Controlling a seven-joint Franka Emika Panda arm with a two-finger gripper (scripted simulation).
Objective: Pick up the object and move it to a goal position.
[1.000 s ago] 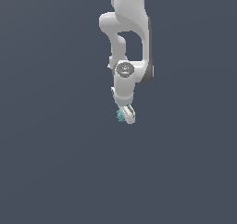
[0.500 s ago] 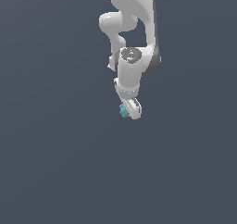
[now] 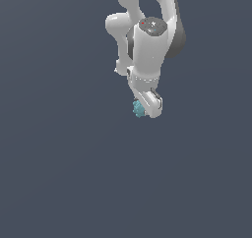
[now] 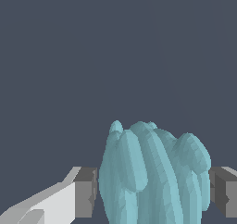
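The object is a small teal lumpy blob (image 3: 138,108). In the exterior view it sticks out from the tip of my white gripper (image 3: 146,109), on the exterior view's left side of it. In the wrist view the blob (image 4: 152,172) fills the space between the two grey finger pads (image 4: 86,191), which press on both of its sides. The gripper is shut on it and holds it in the air, with nothing under it in view.
Only a plain dark grey-blue background shows around the arm (image 3: 150,40). No goal marker, table edge or other object is visible in either view.
The arm has tilted and swung toward the exterior view's right, carrying the blob slightly up and right. The grip on the blob has not changed.
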